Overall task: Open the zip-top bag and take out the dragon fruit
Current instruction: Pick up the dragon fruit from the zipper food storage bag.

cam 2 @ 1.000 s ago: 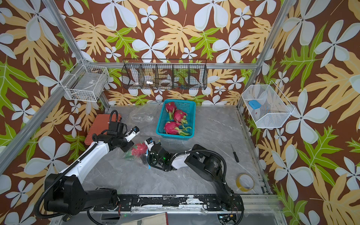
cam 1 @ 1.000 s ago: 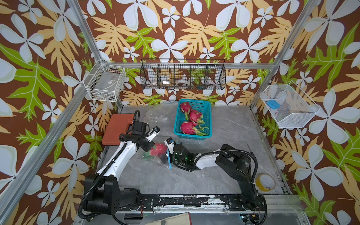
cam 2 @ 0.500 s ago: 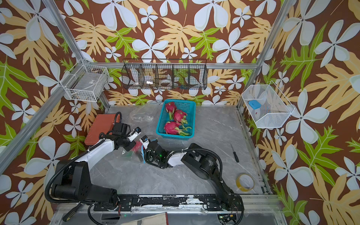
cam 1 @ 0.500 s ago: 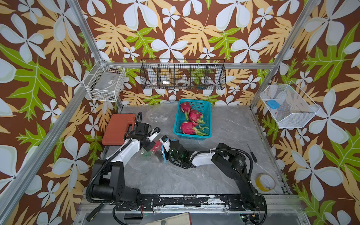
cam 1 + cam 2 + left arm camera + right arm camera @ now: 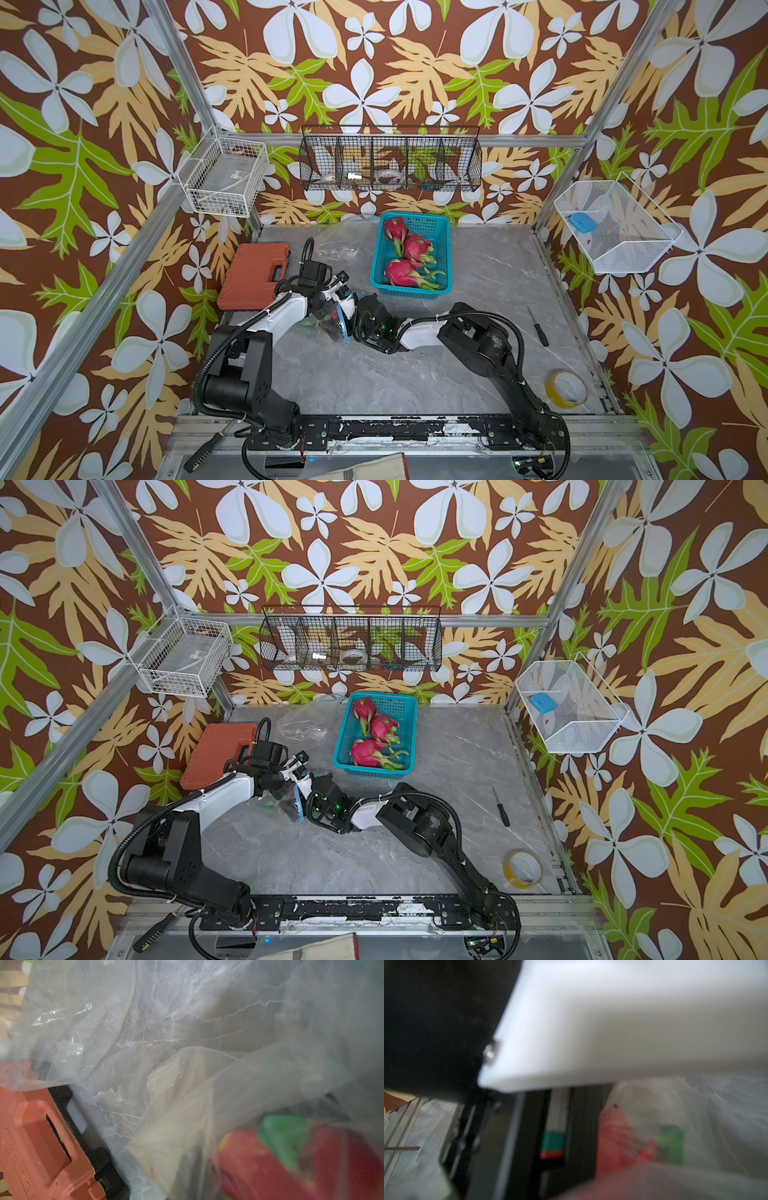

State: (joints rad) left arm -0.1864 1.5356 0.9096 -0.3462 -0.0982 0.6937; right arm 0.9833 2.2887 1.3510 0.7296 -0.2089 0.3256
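The clear zip-top bag (image 5: 328, 328) with a blue zip strip (image 5: 344, 322) hangs crumpled between my two grippers near the table's left side. My left gripper (image 5: 332, 297) is shut on the bag's plastic, which drapes across the left wrist view. One dragon fruit (image 5: 291, 1157), red with a green scale, lies inside the bag. It also shows as a dragon fruit (image 5: 614, 1136) blurred behind plastic in the right wrist view. My right gripper (image 5: 351, 309) is at the bag's mouth, jaws apart. Three more dragon fruit (image 5: 401, 272) lie in the blue basket (image 5: 440, 232).
An orange tool case (image 5: 253, 276) lies just left of the bag, close to my left arm. A second, empty clear bag (image 5: 336, 249) lies behind. A screwdriver (image 5: 538, 328) and a tape roll (image 5: 567, 388) sit at the right. Wire baskets hang on the walls.
The right gripper has shifted left toward the orange case. The right gripper has closed in on the bag's mouth, and the fruit no longer shows from above.
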